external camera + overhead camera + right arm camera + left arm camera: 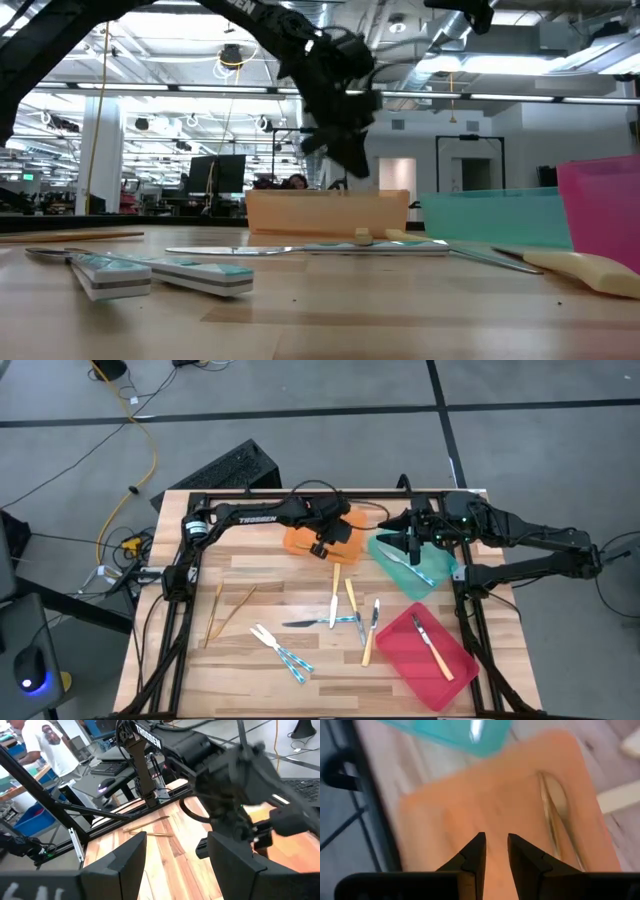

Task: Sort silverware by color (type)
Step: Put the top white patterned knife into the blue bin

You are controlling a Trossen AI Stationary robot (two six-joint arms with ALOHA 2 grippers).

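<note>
You see a grey tiled floor [300, 400] crossed by a yellow cable [150, 455], and beyond the wooden counter [260, 575] an open-plan hall under ceiling strip lights [130, 88].

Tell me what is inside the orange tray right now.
The left wrist view shows a slim gold utensil lying in the orange tray. From above, the left gripper covers part of the tray, so anything beneath it cannot be seen.
</note>
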